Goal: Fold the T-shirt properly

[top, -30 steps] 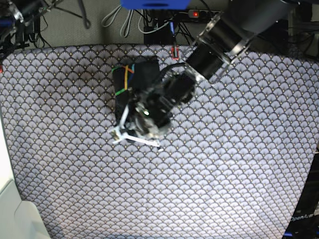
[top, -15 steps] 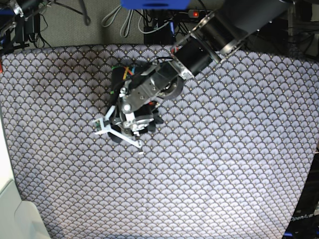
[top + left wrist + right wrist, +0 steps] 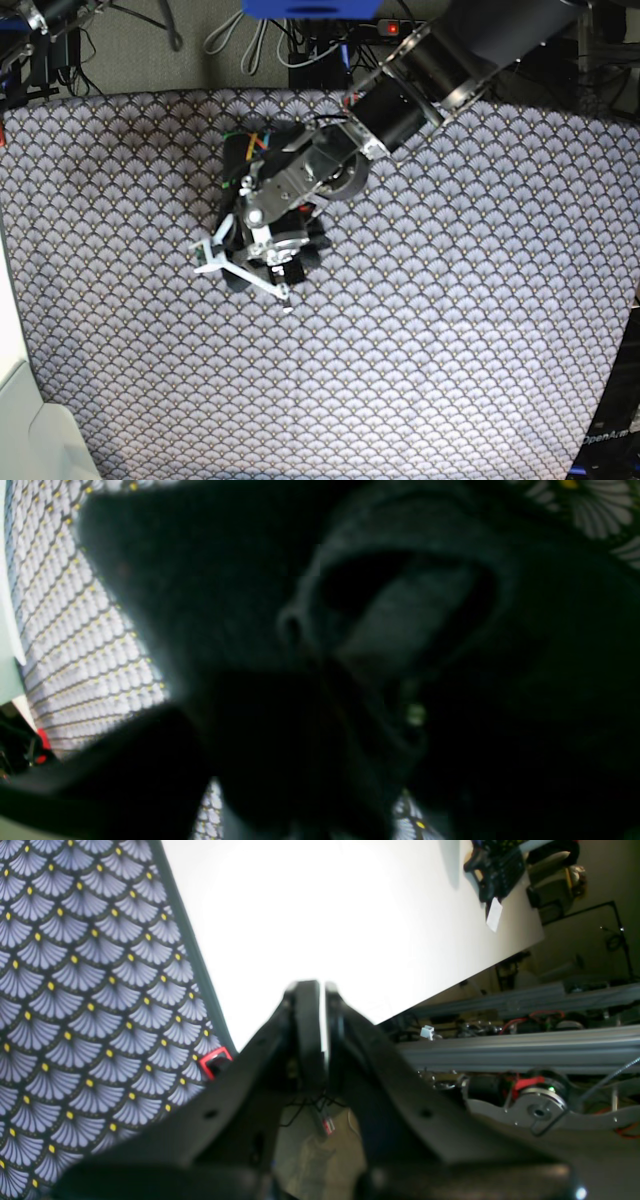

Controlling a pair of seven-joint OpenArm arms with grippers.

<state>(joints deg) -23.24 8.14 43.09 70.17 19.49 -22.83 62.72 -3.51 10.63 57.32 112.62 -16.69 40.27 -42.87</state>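
The charcoal-black T-shirt (image 3: 280,135) lies as a small folded bundle on the tablecloth at the upper middle of the base view, with its rainbow lines (image 3: 252,145) at its top left. My left gripper (image 3: 245,280) hangs over the bundle's near edge with its dark fingers partly open. The left wrist view is filled with blurred dark fabric of the T-shirt (image 3: 210,580); the dark, blurred fingers show at its lower sides. My right gripper (image 3: 317,1005) is shut and empty, far from the shirt, past the table's edge.
The grey scallop-patterned tablecloth (image 3: 450,330) covers the whole table and shows in both wrist views (image 3: 75,630) (image 3: 75,990). A bright white surface (image 3: 325,905) lies beyond the table's edge. Cables and a power strip (image 3: 400,28) sit behind the table's far edge.
My left gripper has moved slightly left over the shirt bundle in the last second, and is opening. In the last half second it has barely moved. The shirt stays folded in place.
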